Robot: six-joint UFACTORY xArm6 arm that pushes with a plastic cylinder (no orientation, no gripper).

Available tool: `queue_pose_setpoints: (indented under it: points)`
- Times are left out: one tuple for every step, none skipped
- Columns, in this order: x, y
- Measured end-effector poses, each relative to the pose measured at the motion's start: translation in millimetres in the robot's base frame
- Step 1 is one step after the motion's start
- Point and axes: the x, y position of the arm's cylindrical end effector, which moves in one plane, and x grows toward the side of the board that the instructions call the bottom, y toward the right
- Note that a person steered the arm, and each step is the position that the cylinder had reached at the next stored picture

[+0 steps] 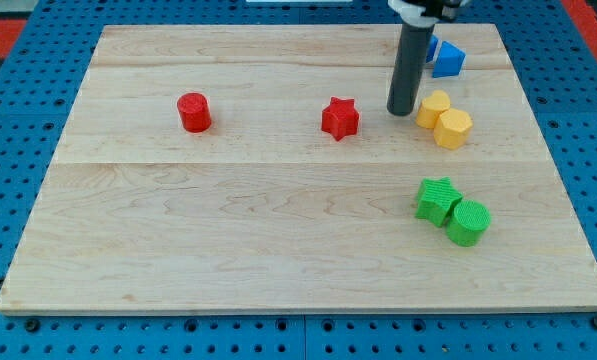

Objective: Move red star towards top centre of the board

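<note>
The red star (pixel 340 118) lies on the wooden board (pixel 228 220), a little right of centre in the upper half. My tip (pixel 401 110) rests on the board to the star's right, a short gap away from it. The tip stands just left of a yellow block (pixel 433 107).
A red cylinder (pixel 193 112) sits at the upper left. A second yellow block (pixel 453 129) touches the first. A blue block (pixel 446 60) lies behind the rod near the top edge. A green star (pixel 436 198) and green cylinder (pixel 468 222) sit at the right.
</note>
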Motion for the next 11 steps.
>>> queue_pose_setpoints:
  points:
    - [4, -46]
    - [-5, -99]
    - [5, -125]
    - [46, -125]
    - [50, -158]
    - [27, -165]
    - [4, -165]
    - [-21, -165]
    - [-59, -163]
    - [-97, -158]
    - [-127, -145]
